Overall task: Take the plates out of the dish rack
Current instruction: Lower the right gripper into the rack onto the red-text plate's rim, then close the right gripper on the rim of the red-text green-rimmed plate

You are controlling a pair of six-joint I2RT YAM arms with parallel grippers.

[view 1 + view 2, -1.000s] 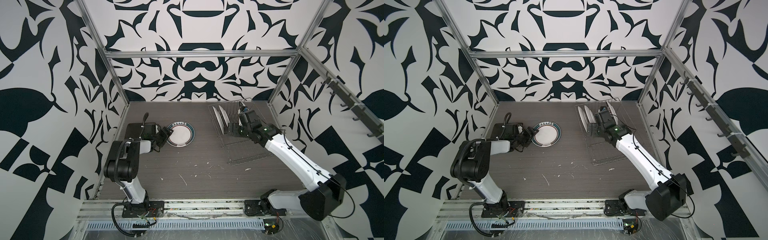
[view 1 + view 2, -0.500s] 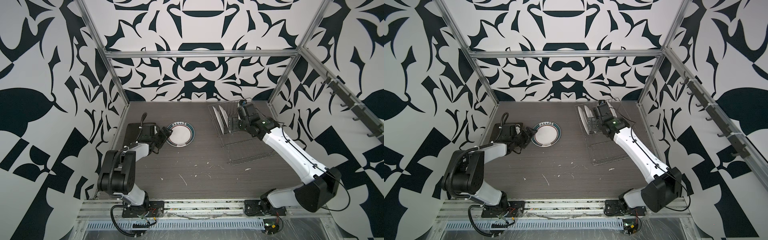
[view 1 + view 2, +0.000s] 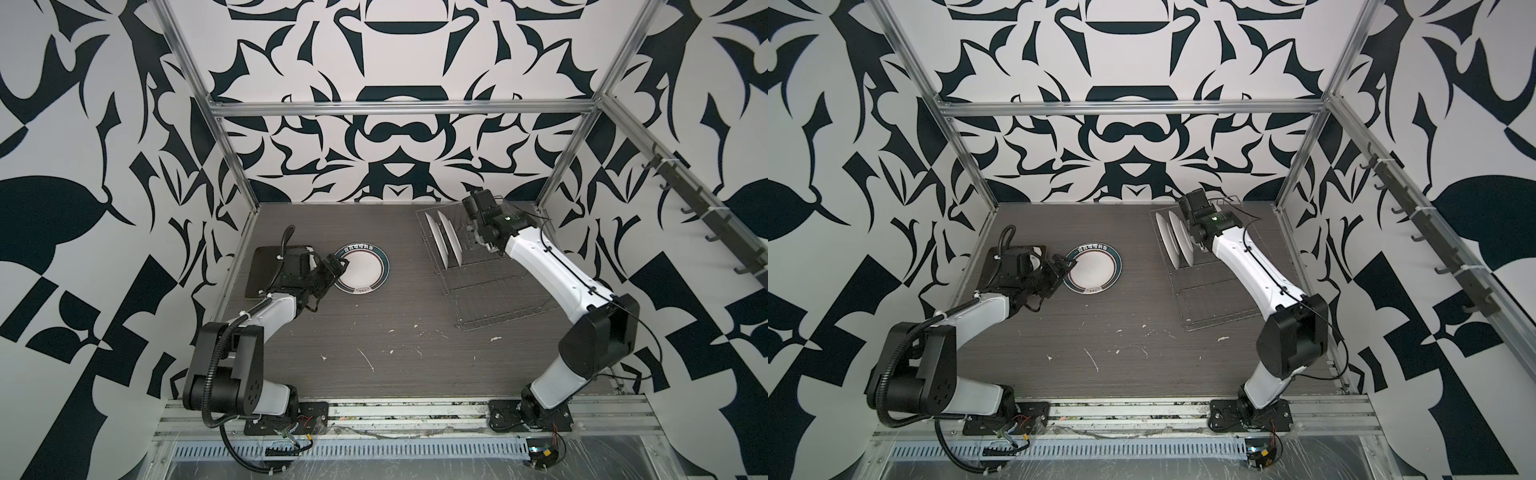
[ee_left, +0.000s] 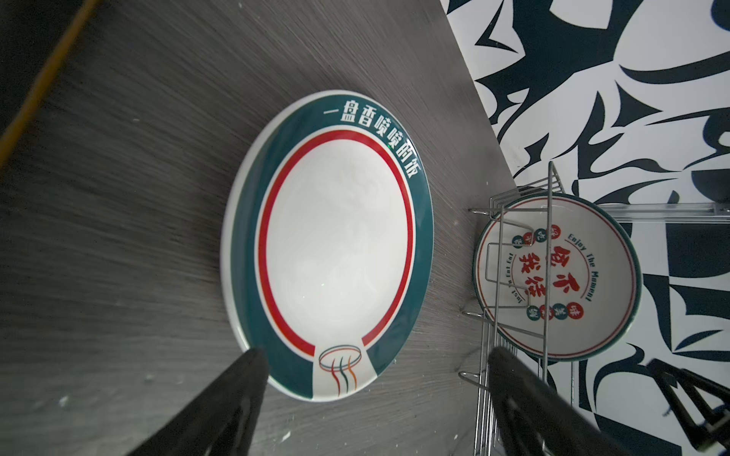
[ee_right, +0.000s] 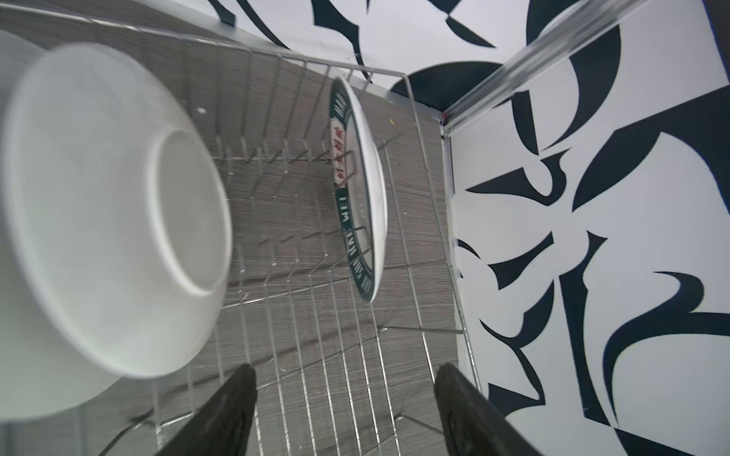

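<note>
Three round white plates point(image 3: 450, 243) stood upright in the silver wire dish rack point(image 3: 498, 291).
Over its wires the right gripper point(image 5: 345, 371) hung spread, empty; the left gripper point(image 3: 337, 266), jaws released, sat by a teal-rimmed plate point(image 3: 368, 272) lying flat.
</note>
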